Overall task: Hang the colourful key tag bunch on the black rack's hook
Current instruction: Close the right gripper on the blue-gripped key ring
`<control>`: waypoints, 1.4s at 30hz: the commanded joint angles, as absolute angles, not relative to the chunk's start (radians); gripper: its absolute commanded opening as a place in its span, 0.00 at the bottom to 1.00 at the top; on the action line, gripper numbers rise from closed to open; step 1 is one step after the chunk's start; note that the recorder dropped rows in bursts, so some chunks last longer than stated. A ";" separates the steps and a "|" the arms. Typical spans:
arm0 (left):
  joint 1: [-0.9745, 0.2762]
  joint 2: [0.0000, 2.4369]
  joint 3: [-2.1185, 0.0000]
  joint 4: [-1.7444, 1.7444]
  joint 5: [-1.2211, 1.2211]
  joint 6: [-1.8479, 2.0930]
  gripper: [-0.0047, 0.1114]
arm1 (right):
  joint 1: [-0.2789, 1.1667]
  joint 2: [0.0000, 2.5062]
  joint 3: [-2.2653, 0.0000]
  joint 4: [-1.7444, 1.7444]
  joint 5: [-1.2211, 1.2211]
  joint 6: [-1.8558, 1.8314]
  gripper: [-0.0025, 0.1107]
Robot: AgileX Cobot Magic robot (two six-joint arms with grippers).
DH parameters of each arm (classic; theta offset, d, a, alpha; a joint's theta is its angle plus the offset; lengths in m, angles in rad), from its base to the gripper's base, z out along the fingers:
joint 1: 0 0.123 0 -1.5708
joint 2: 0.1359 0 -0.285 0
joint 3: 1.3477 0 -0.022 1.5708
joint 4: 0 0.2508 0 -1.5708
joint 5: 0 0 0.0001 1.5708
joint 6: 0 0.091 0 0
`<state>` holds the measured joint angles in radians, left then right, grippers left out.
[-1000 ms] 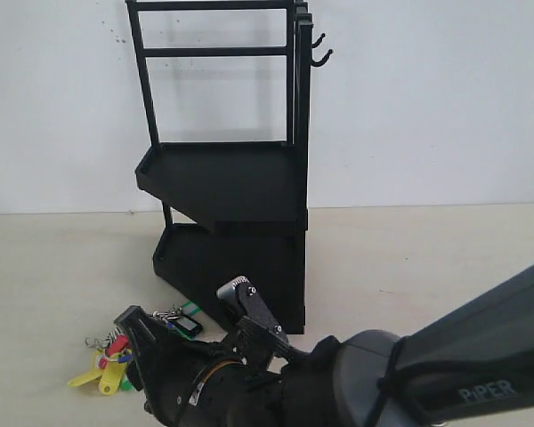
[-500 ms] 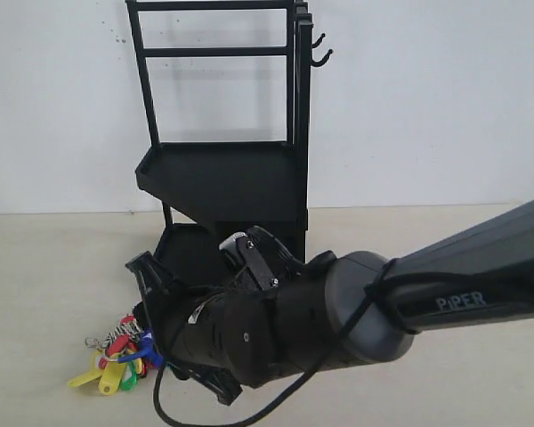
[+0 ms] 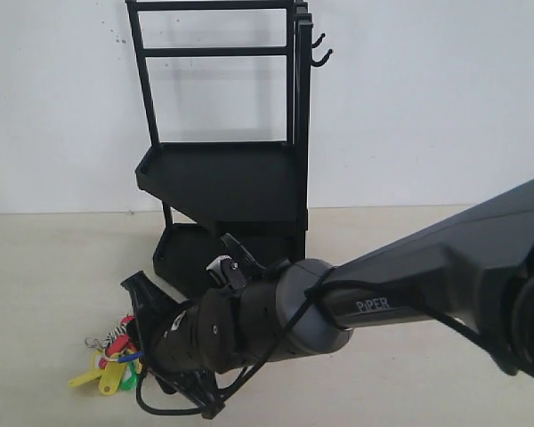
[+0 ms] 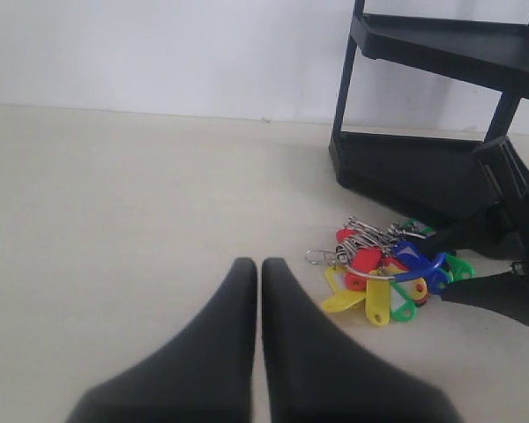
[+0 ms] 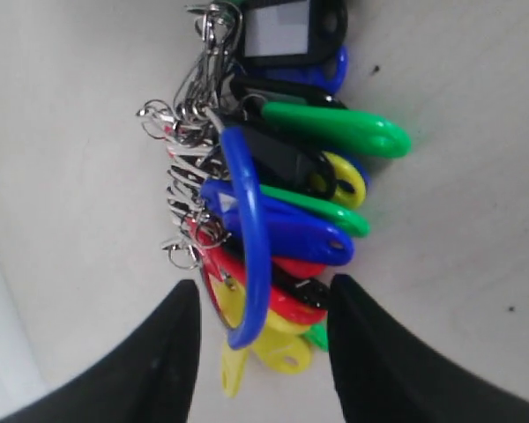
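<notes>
Black rack (image 3: pixel 222 178) stands upright on the table (image 3: pixel 53 267) against a white wall (image 3: pixel 427 89). It has two tray shelves with a bar frame above them. The right arm (image 3: pixel 409 285) comes in from the right side of the exterior view and reaches low across the front of the rack's base, blocking part of the lower tray.

Key bunch (image 3: pixel 116 356) lies flat on the table, near the rack's lower tray on its left-front side, not touching it as far as the left wrist view shows. It has red, yellow, green and blue tags on silver rings. Its blue loop (image 5: pixel 251 238) arcs over the tags.

Right gripper (image 5: pixel 264 291): fingers part open. They sit one on each side of the bunch's end, with the blue loop in the gap between them (nothing clamped, clear space both sides). Whether the fingertips touch the table, cannot tell.

Left gripper (image 4: pixel 260 264): fingers pressed together with only a thin line between them, holding nothing. It hangs over bare table, apart from the bunch.

Hook (image 3: pixel 321 59) is on the top right of the rack frame, with the smaller upper hook (image 3: pixel 318 40) just above it. Both are bare and well apart from the bunch.
</notes>
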<state>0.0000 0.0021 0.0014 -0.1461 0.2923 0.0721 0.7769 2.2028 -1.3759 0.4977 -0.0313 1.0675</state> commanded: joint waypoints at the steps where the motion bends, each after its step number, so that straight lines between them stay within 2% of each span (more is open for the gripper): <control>1: -0.001 0.000 0.000 -0.141 0.284 0.075 0.08 | 0.765 2.207 -1.417 0.488 -0.026 1.037 0.41; 32: -0.001 0.000 0.000 -0.141 0.284 0.075 0.08 | 0.737 2.246 -1.449 0.488 -0.063 1.019 0.41; 42: -0.001 0.000 0.000 -0.141 0.284 0.075 0.08 | 0.737 2.267 -1.512 0.488 0.027 1.011 0.41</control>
<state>0.0000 0.0021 0.0014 -0.1461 0.2923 0.0721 0.7448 2.2651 -1.5031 0.4977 0.0191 1.0240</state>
